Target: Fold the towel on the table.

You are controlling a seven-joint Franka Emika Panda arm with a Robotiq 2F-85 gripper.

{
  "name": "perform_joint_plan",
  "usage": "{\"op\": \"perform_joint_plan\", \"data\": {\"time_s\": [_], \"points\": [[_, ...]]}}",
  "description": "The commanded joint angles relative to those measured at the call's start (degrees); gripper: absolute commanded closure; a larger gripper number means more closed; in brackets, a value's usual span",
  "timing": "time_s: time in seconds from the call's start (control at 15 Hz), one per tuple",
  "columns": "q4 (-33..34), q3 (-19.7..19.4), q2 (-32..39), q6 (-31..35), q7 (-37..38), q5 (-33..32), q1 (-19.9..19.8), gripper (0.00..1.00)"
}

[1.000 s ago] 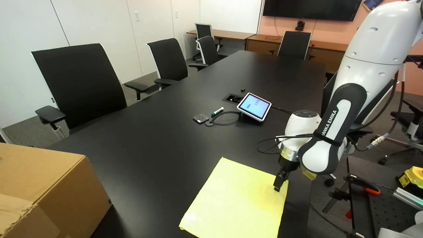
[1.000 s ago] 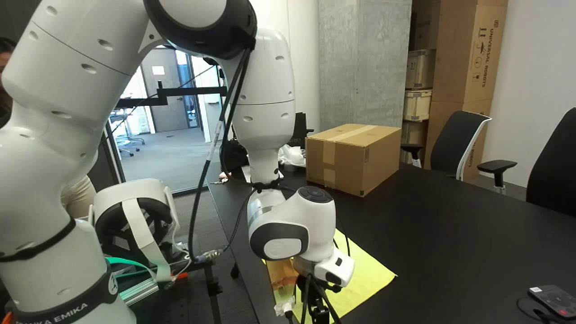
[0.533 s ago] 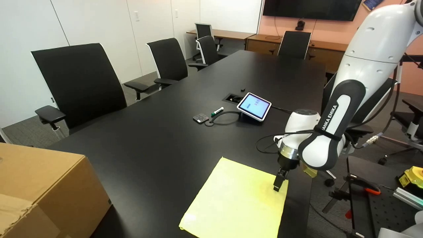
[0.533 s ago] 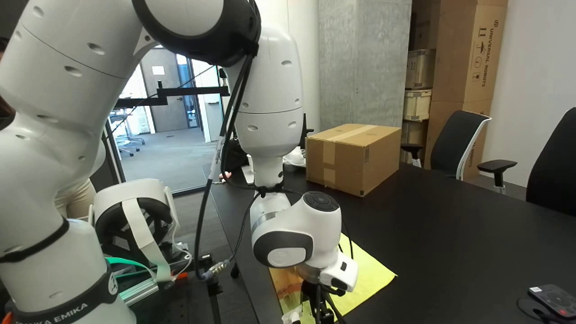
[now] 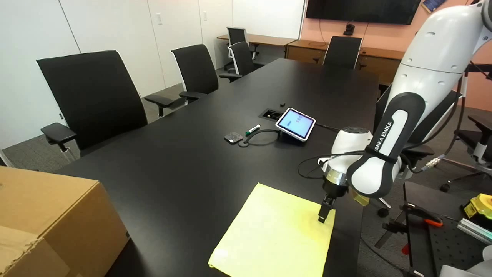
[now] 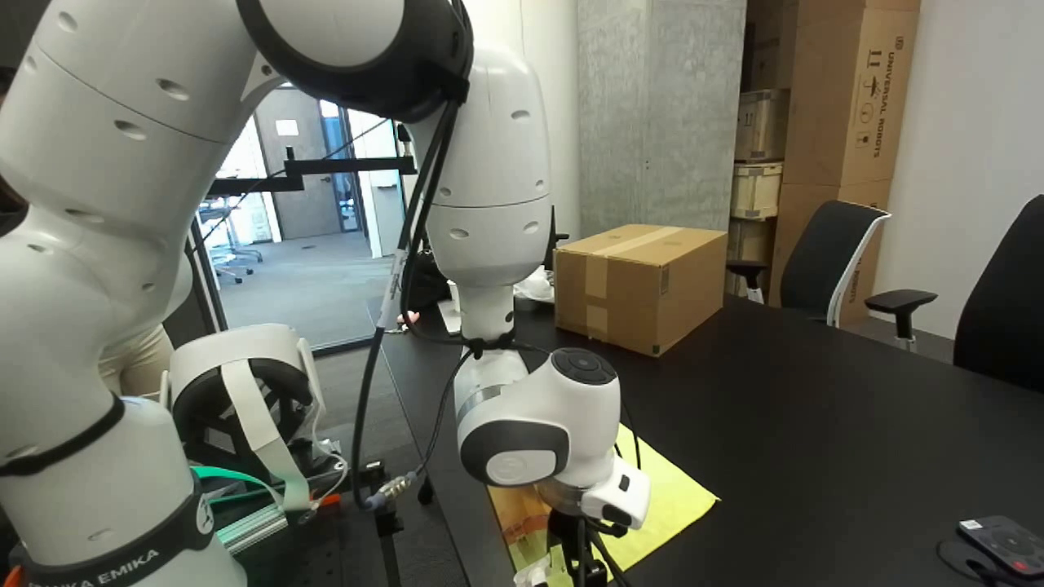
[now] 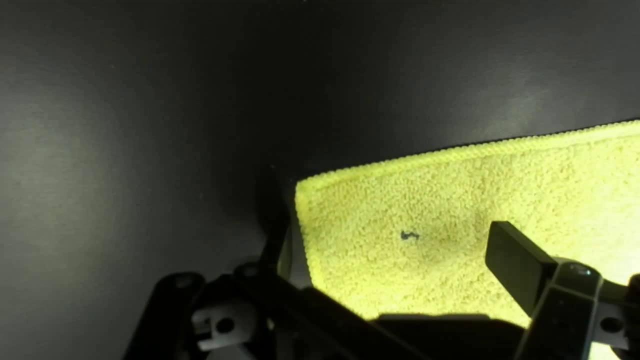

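1. In an exterior view the towel [image 5: 269, 238] lies spread flat on the bench [image 5: 173, 181], close to the edge on the side of the arm [image 5: 384, 146], likely to keep it within reach. Its near end is cut off there; no fold shows in the rest, so I judge the folding not yet begun.
2. The arm bends down over one corner [image 7: 315, 200] of the towel, probably because a corner gives the plainest hold for drawing one side across to the other.
3. The jaws stand wide apart and grasp nothing. In the wrist view one finger [image 7: 281, 252] is over the bench just outside the hem [image 7: 308, 241], its partner over the towel, so the corner sits between them. Whether either tip touches the towel, I cannot tell.
4. That straddle looks meant: drawing the jaws together should bunch the corner into a ridge they can pinch. A small dark mark [image 7: 410, 235] on the towel also sits between them.
5. Thin cloth lying flat offers little to bite, so jaws held too high would likely skim over it.
6. The box [image 6: 640, 289], tablet [image 5: 296, 124] and marker [image 5: 253, 129] are on the bench too, all apart from the towel, so a fold should not run into them.
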Motion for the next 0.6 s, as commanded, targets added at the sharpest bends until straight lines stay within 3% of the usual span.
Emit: {"op": "perform_joint_plan", "data": {"time_s": [0.0, 0.2, 0.53], "points": [[1.63, -1.97, 0.89, -0.74, 0.74, -0.68, 2.61, 0.11], [1.46, -3.92, -0.22, -1.96, 1.74, -0.36, 4.94, 0.41], [0.63, -6.08, -3.3, -4.29, 3.2, -0.11, 8.35, 0.79]]}}
